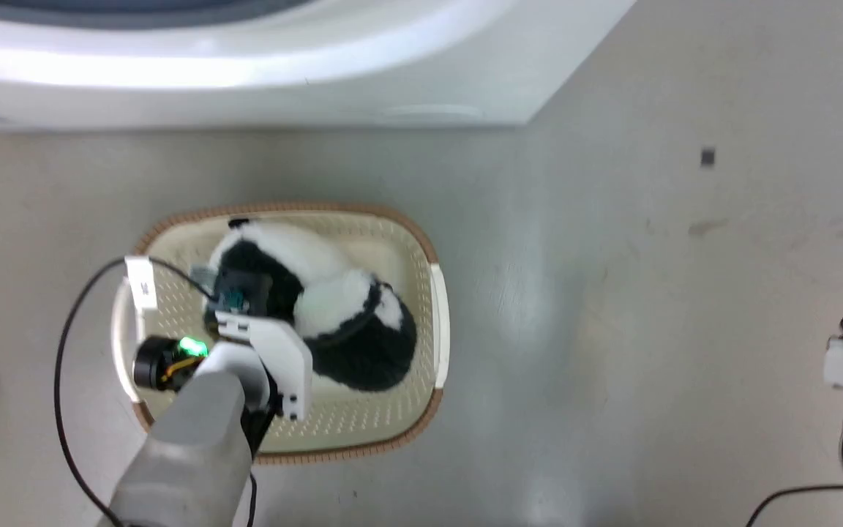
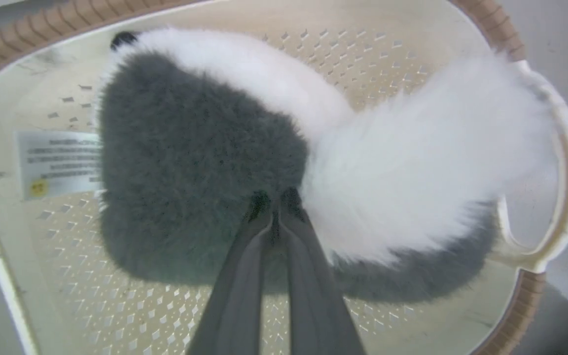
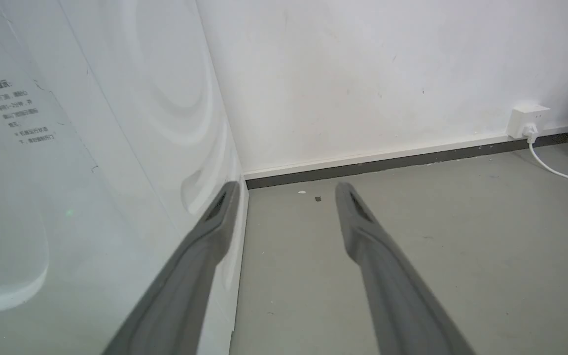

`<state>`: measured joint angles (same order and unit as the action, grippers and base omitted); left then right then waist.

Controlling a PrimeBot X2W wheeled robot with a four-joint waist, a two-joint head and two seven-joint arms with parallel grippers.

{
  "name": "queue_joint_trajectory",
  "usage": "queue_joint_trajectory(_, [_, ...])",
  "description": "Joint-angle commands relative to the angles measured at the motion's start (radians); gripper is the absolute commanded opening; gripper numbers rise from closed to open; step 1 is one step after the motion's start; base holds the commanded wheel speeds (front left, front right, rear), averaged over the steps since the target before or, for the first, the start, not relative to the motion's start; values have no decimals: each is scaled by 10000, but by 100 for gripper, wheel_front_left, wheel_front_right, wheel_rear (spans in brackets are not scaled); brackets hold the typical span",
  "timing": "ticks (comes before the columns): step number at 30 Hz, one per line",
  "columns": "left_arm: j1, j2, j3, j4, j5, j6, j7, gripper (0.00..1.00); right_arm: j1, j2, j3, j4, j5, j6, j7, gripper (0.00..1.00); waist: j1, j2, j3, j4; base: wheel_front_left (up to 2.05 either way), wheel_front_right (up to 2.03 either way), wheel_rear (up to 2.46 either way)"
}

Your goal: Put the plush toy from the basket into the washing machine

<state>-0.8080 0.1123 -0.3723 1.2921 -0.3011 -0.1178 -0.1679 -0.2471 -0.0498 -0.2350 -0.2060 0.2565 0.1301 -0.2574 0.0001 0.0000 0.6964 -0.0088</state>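
The plush toy (image 1: 341, 307), black fur with white patches, lies curled in the oval cream basket (image 1: 434, 307) on the floor. My left gripper (image 2: 276, 207) reaches down into the basket, and its two dark fingers are pressed together on a tuft of the toy's black fur (image 2: 190, 148). In the head view the left wrist (image 1: 260, 351) covers those fingers. The white washing machine (image 1: 246, 66) stands just beyond the basket, with its side panel (image 3: 91, 172) beside my right gripper (image 3: 286, 190), which is open and holds nothing, hanging above bare floor.
A black cable (image 1: 63, 380) loops over the floor left of the basket. The basket's bottom carries a sticker (image 2: 59, 162). A wall socket (image 3: 528, 121) with a white cord sits at the skirting to the right. Open grey floor (image 1: 648, 329) stretches right of the basket.
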Motion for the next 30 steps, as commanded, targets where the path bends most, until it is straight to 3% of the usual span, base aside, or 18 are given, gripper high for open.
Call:
queue_joint_trajectory(1, [222,22,-36,-13,-30,-58,-218,0,221,-4,47,91,13,6,-44,100,-1,0,-984,86,0,0,0])
queue_joint_trajectory(11, [1180,131,-76,-831,-166,-29,-924,0,1277,-4,-11,554,44,6,-44,100,-1,0,-2963,495,0,0,0])
queue_joint_trajectory(22, [2535,588,414,-3935,66,610,-937,0,2002,-4,43,778,236,6,-44,100,-1,0,-4568,815,0,0,0])
queue_joint_trajectory(30, [2790,943,1046,-5677,163,1090,-938,0,2224,-4,130,753,347,6,-44,100,-1,0,-4854,749,0,0,0])
